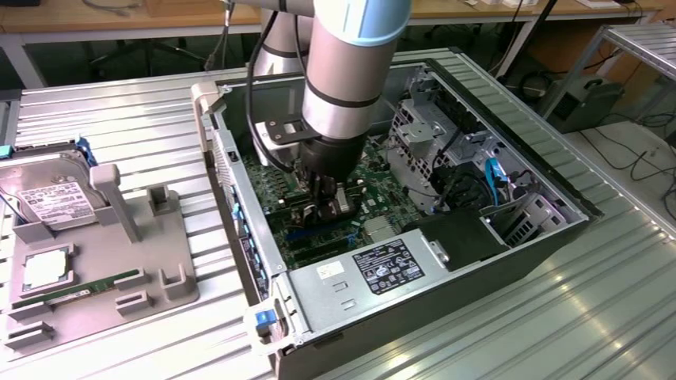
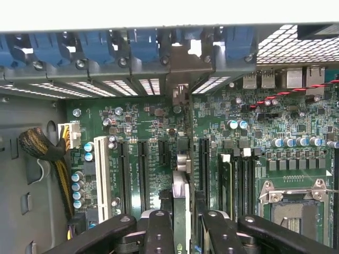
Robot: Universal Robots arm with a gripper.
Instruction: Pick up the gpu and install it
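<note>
Pick done: gripper (image 2: 183, 227) has its fingers (image 2: 159, 233) part-closed, clamping the gpu (image 2: 180, 196) edge-on inside the case (image 1: 423, 293), low over the motherboard (image 2: 254, 121) among the expansion slots (image 2: 143, 174). Probably not seated; the card's lower edge is hidden. Install not finished.

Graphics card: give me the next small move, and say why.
Likely ease it straight down: the end effector grips the graphics card on edge over the motherboard's slots, far end toward the case's rear wall; whether it is seated is unclear.

gpu (image 2: 180, 203) over motherboard (image 2: 143, 121), inside case (image 1: 226, 182)
</note>
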